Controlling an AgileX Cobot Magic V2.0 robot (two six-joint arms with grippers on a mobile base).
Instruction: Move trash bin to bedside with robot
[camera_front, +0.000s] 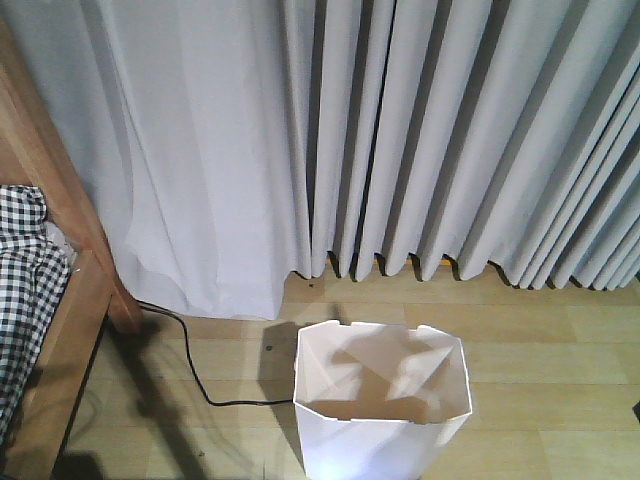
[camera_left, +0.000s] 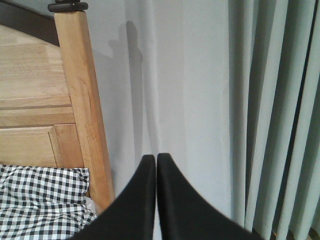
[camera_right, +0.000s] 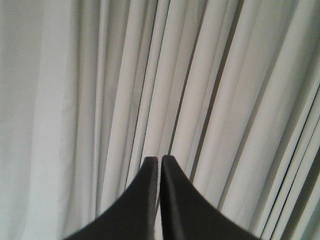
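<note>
Grey curtain (camera_front: 420, 130): hung to floor. Bed frame (camera_front: 60, 250), gingham bedding (camera_front: 20, 290): at left. Trash bin (camera_front: 380, 410): upright on wooden floor (camera_front: 540, 340), right of bed, apart from it. Left gripper (camera_left: 156, 159), right gripper (camera_right: 160, 160): fingertips together, holding nothing. Black cable (camera_front: 190, 360): beside bin.

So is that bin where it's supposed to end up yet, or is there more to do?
Partly there. The trash bin stands upright on the wooden floor near the bed frame, but a strip of floor with a black cable separates them. Neither end effector holds anything: the left end effector and right end effector are shut on nothing, facing the curtain. Closing the gap remains.
</note>
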